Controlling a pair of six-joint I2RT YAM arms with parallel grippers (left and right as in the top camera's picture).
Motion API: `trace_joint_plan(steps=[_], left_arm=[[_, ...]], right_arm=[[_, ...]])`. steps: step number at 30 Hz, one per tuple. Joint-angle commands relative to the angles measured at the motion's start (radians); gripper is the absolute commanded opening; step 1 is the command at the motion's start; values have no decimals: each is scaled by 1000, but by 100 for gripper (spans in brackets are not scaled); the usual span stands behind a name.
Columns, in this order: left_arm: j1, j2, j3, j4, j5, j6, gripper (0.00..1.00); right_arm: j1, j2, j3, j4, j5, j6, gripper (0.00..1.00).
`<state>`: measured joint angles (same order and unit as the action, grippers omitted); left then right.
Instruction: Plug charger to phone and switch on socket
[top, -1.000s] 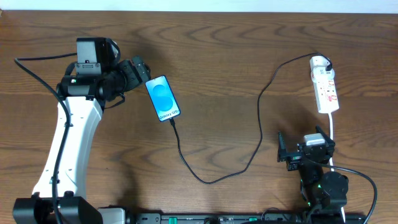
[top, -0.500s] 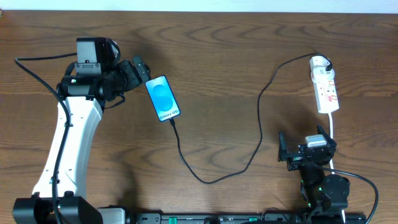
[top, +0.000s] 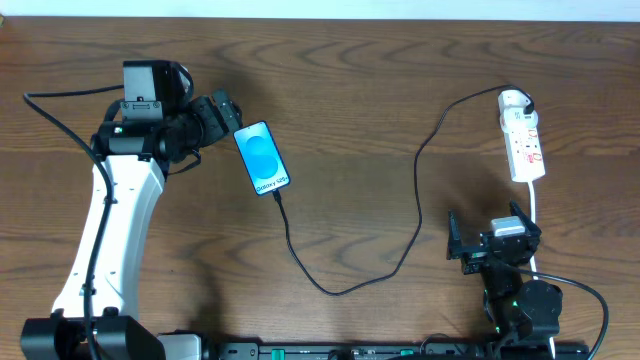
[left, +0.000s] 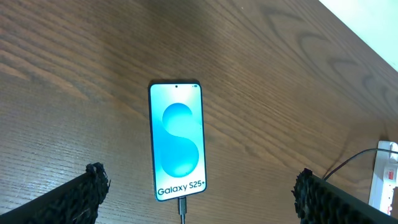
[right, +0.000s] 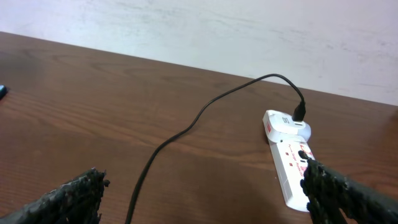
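Observation:
The phone (top: 262, 158) lies flat on the table with its blue screen lit; it also shows in the left wrist view (left: 177, 140). The black charger cable (top: 417, 215) runs from the phone's lower end, where its plug tip (left: 182, 204) sits in the port, across to the white socket strip (top: 522, 134) at the far right. My left gripper (top: 232, 112) is open and empty, just left of the phone's top. My right gripper (top: 492, 252) is open and empty below the socket, which lies ahead of it in the right wrist view (right: 290, 155).
The socket's white cord (top: 535, 218) runs down past my right gripper. The wooden table (top: 360, 90) ends at a white wall edge at the back (right: 249, 31). The left arm's white link (top: 105, 230) stretches along the left side.

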<state>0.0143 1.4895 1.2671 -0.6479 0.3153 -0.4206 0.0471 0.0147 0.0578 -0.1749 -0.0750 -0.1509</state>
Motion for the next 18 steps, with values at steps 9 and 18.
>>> trace_joint_plan(steps=[9,18], left_arm=[[0,-48,-2,-10,-97,6,98],[0,-312,-104,9,-205,124,98]], right_arm=[[-7,-8,-6,0,-6,0,99],[-7,-8,-6,0,-6,0,99]])
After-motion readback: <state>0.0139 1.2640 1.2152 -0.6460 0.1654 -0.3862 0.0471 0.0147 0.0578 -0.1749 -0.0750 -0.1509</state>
